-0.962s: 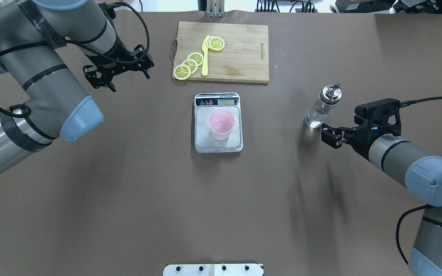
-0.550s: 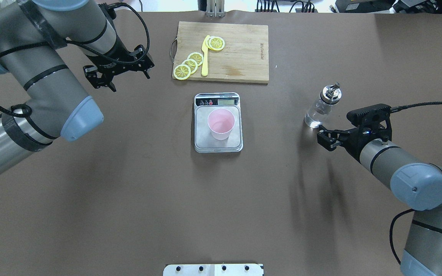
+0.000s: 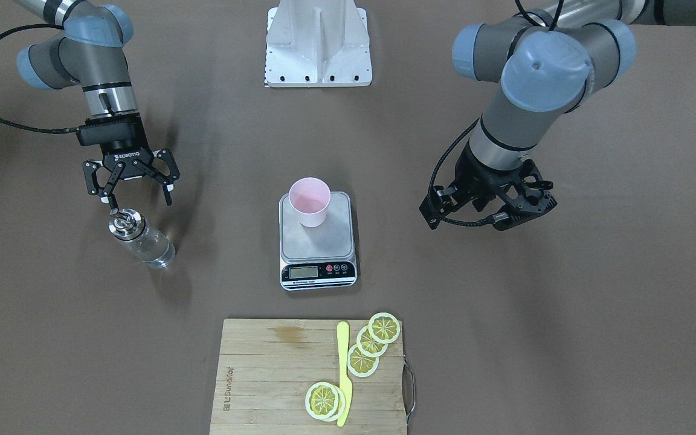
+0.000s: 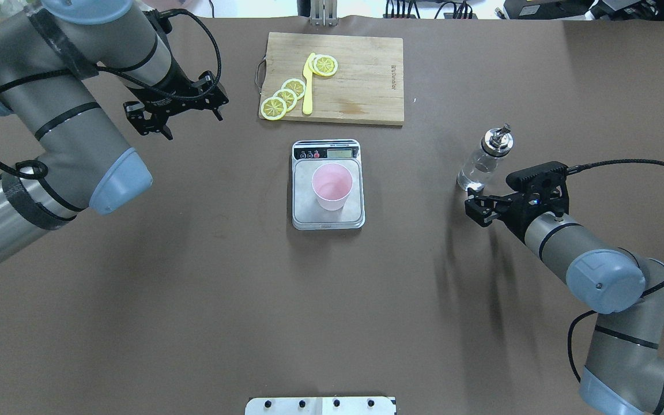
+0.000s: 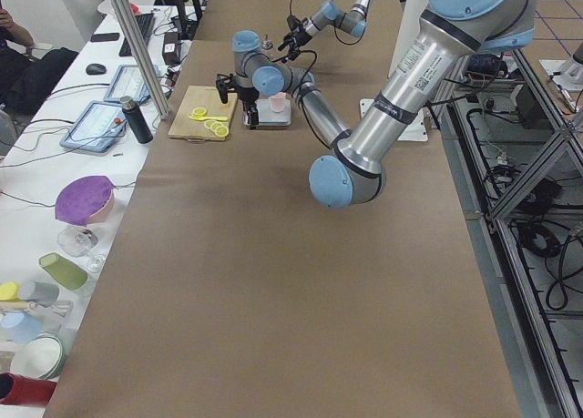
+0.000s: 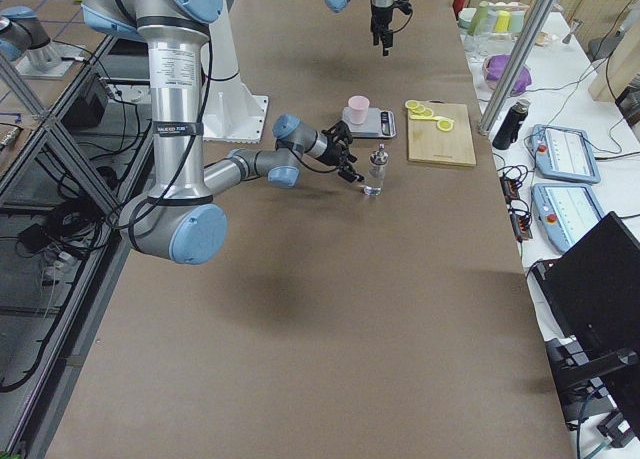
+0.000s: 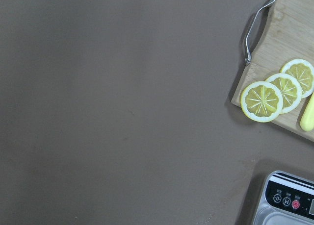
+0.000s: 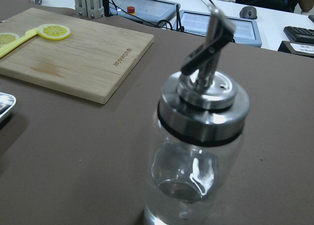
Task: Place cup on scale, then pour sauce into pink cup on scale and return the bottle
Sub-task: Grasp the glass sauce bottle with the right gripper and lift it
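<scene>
The cup [image 4: 332, 185] stands upright on the silver platform of the scale [image 4: 303, 203], well inside its edges, with its open mouth up. The scale sits near the middle of the counter [image 4: 332, 323], with its black panel and display on the far side, away from the robot.

To the right of the scale, well apart from it, the bottle [image 4: 480, 167] stands upright on the counter. Its metal pourer cap [image 4: 498, 140] is on, with a black ring under it. The sauce [image 8: 181, 193] is clear and fills only the lower part of the bottle.

The right tool [image 3: 139, 201] is just on the near side of the bottle, about level with its cap, with its 2 fingers spread wide apart and nothing between them. Whether a fingertip touches the glass cannot be told. The right wrist view looks straight at the bottle from close by.

The left tool [image 4: 182, 115] hangs above bare counter far to the left of the scale, fingers apart and holding nothing.

On the far side of the scale lies a wooden cutting board [image 4: 361, 80] with a metal handle on its left edge. It carries lemon slices [image 4: 286, 95] and a yellow knife [image 4: 308, 86] on its left part.
</scene>
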Motion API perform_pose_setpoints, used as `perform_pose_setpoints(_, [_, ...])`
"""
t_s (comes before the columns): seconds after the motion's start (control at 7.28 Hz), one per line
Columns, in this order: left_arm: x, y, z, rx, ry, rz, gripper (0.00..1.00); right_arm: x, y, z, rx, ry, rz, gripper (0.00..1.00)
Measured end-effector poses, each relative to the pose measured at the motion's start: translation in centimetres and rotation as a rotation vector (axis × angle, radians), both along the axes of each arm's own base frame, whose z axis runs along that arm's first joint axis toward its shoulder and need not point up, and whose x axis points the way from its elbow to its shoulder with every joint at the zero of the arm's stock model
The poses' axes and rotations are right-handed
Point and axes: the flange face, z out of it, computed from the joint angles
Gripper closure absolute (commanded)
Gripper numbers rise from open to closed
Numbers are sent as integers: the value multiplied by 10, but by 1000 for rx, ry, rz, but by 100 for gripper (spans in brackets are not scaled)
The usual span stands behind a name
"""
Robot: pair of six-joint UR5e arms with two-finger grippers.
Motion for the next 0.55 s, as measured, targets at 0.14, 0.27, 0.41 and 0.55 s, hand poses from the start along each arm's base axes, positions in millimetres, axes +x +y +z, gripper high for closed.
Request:
perform_pose_setpoints(0.14, [1,0,1,0,0,0,2,-6,-4,4,21,7,5,0])
perform_pose_setpoints(0.27, [1,-1,2,-1,-1,0,2,-12,-8,4,31,9,11,1])
perform_pose_setpoints(0.41, [1,-1,3,-3,-2,0,2,-15,-12,4,38,15,19,1])
perform_pose_setpoints(0.55, [2,-2,3,-2,-2,0,2,-13,-17,4,49,30,28,1])
